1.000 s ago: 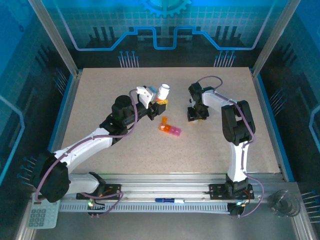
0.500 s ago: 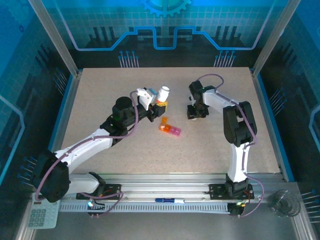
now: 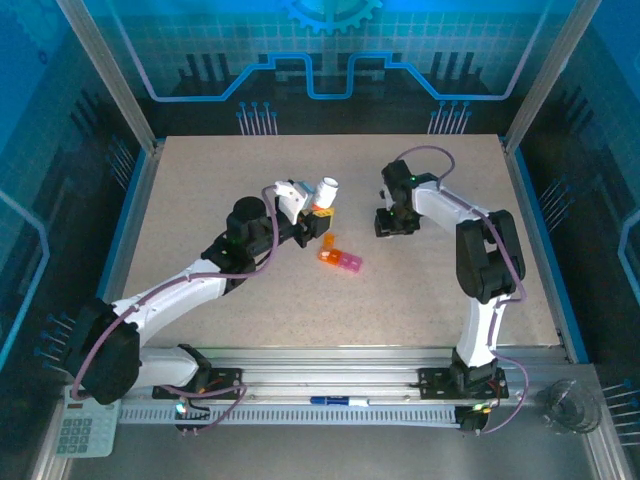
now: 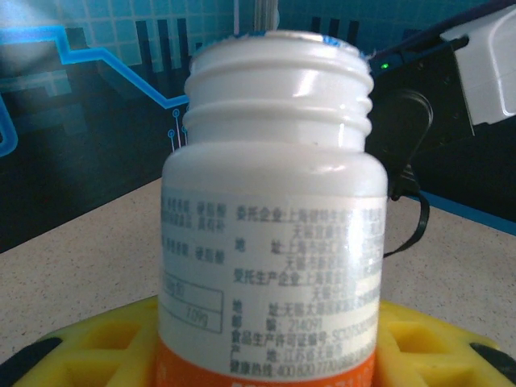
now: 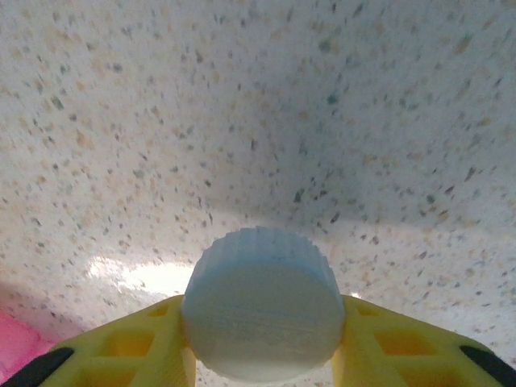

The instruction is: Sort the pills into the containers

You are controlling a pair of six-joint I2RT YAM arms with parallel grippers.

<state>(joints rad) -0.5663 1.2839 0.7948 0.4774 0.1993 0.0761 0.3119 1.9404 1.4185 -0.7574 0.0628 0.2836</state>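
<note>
The left jaws pinch the white pill bottle [image 4: 270, 242], its top already off (that bit looks done). The right jaws pinch the ribbed white cap [image 5: 260, 302] low over the bench [image 3: 420, 290]. The containers [image 3: 340, 256] lie just beside the left jaws, between both pairs. I can't spot pills inside, so I guess the sorting is yet to do.

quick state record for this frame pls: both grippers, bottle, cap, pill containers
left gripper: shut on white bottle
white bottle: uncapped, neck threads bare
right gripper: shut on white cap, above the table
containers: orange-and-pink strip lying on the table between the arms, apart from both grippers
container lids: cannot tell
</note>
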